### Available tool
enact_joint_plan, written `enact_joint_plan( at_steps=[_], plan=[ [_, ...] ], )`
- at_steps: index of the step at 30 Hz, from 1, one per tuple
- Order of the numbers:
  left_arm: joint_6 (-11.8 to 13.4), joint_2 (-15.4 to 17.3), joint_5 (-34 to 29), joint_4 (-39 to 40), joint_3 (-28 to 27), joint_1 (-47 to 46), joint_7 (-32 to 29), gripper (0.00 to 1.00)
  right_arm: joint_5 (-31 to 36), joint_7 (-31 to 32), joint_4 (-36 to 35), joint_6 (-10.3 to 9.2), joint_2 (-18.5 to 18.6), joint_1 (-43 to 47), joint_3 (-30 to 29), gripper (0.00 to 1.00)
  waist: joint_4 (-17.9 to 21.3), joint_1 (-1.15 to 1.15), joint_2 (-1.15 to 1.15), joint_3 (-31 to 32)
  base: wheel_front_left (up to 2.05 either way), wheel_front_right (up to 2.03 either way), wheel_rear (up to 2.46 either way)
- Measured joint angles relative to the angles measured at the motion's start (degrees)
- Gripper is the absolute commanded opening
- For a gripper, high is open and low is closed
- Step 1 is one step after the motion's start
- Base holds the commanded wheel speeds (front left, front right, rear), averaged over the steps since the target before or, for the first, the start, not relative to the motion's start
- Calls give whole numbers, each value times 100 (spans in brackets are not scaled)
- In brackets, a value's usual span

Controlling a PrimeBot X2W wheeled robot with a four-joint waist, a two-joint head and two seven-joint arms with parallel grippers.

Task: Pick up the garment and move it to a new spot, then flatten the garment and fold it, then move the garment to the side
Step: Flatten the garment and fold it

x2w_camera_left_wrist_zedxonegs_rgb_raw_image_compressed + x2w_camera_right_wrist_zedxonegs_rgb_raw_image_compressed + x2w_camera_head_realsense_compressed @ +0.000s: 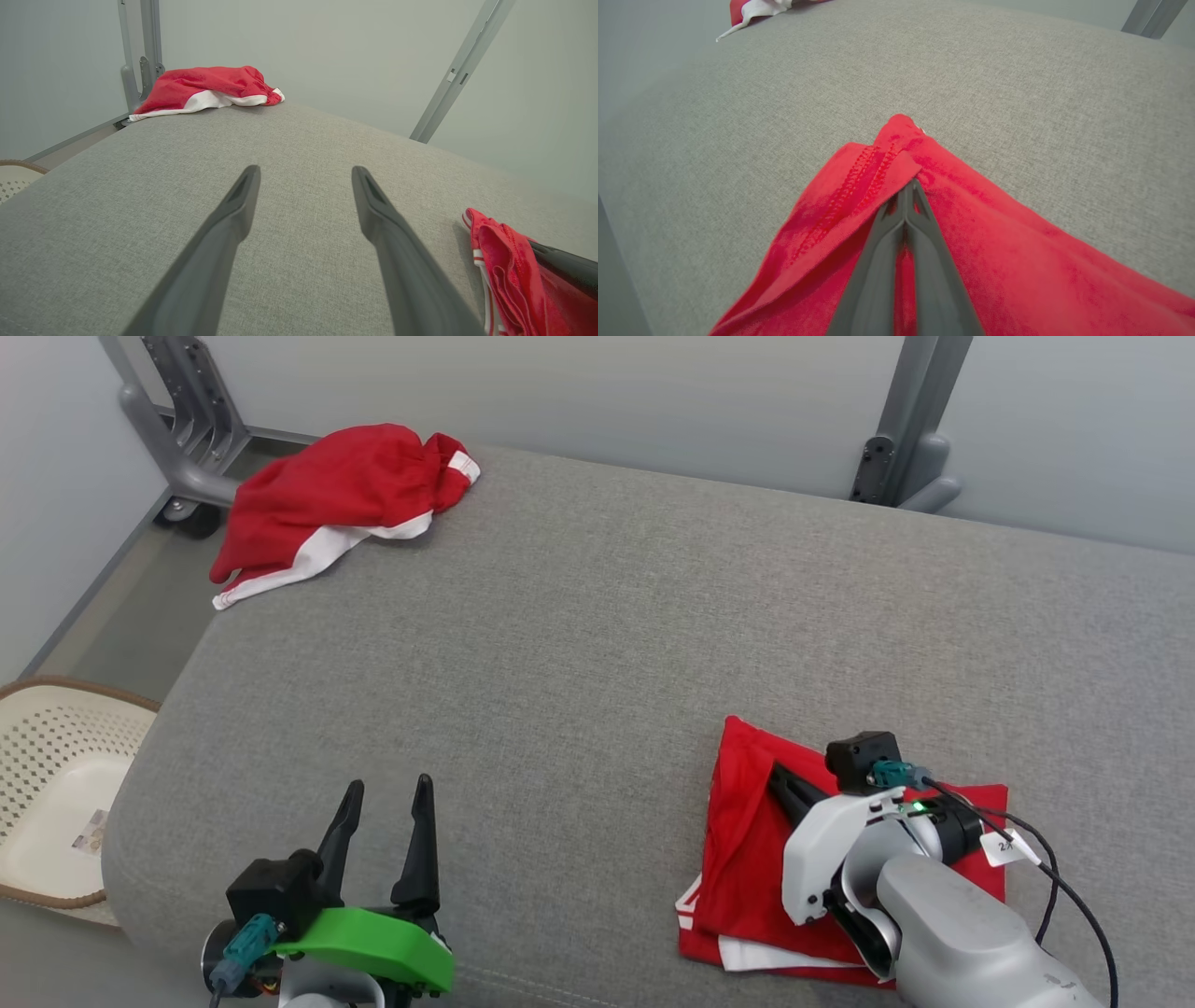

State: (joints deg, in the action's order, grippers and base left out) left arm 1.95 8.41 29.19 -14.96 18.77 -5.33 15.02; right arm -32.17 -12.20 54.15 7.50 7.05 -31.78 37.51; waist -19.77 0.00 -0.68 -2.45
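Clamping the top layer of the folded red-and-white fabric garment [742,859] at five o'clock on the grey upholstered cushion [597,644] with my right gripper [908,186], left gripper [387,786] spread empty at seven, I should pull that layer out toward the garment's far-left corner, straightening the fold.

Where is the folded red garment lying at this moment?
In the head view the folded red garment lies at the lower right of the grey cushion, near its front edge, with the right end effector shut on a fold of it.
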Motion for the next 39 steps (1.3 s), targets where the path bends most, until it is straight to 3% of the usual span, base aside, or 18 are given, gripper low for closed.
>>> enact_joint_plan(
  at_steps=[16,25,33,39],
  plan=[
    [-94,-75,-85,-29,-48,-4,1,100,103,-190,615,0,-110,-531,346,0,-330,0,0,-44,0,0,0],
    [-129,-115,-118,-81,-34,-4,1,100,153,-98,846,0,-209,-657,896,0,-418,0,0,-17,0,0,0],
    [-141,-107,-129,-89,-53,0,1,100,-74,70,799,0,-297,-678,1240,0,-381,0,0,21,0,0,0],
    [-135,-79,-134,-78,-80,7,2,100,-368,-166,594,0,-282,-799,1103,0,-286,0,0,39,0,0,0]
  ],
)
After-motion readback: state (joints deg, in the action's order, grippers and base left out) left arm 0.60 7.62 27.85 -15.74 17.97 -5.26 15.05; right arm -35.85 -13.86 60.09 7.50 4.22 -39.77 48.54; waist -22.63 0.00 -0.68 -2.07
